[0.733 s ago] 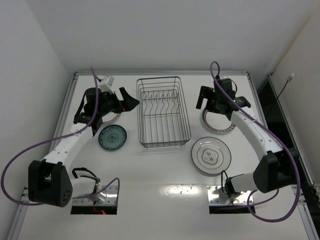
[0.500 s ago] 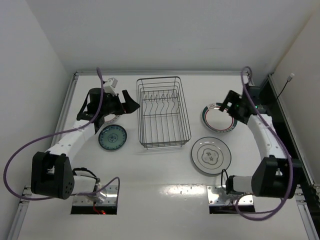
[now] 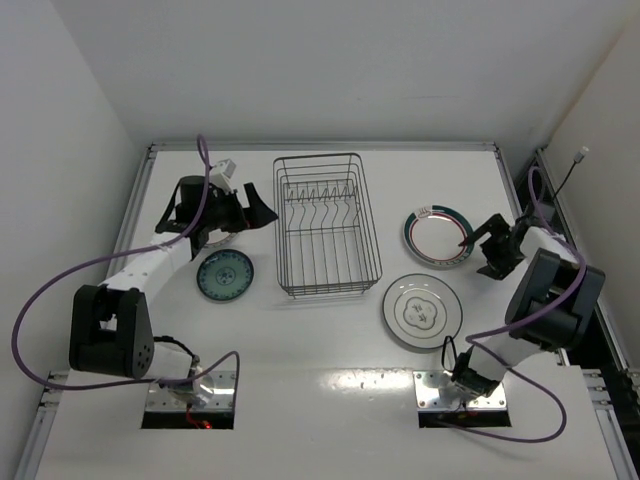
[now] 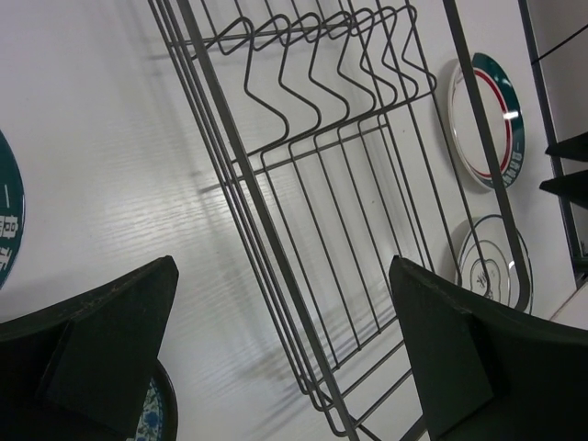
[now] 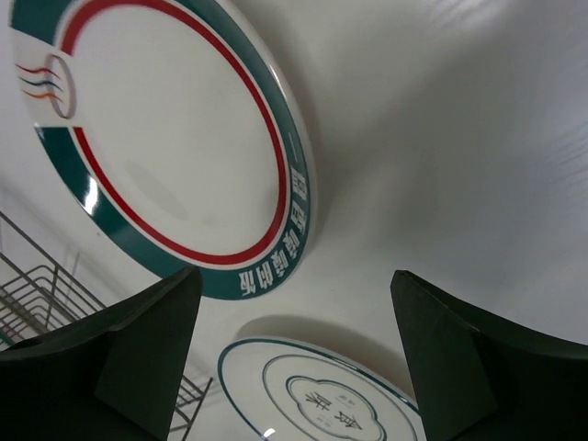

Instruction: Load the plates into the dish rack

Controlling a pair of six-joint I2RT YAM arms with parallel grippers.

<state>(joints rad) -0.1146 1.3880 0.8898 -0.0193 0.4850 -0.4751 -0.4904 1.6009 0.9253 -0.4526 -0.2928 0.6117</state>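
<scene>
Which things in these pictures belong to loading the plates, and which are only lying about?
For the job: dish rack; small teal patterned plate; white plate with flower outline; ringed plate right of the rack; second ringed plate left of it, partly hidden.
Only lying about: purple cables; thin cord on the right wall.

In the top view the left arm (image 3: pixel 150 264) is covering most of one ringed plate (image 3: pixel 224 240) near the left edge of the table (image 3: pixel 330 395), only a sliver of rim showing. The left wrist picture's edges are cutting off that plate and the teal-blue plate (image 4: pixel 158 418); the right wrist picture's edges are cropping the flower-outline plate (image 5: pixel 322 395) and dish rack (image 5: pixel 37 294).
</scene>
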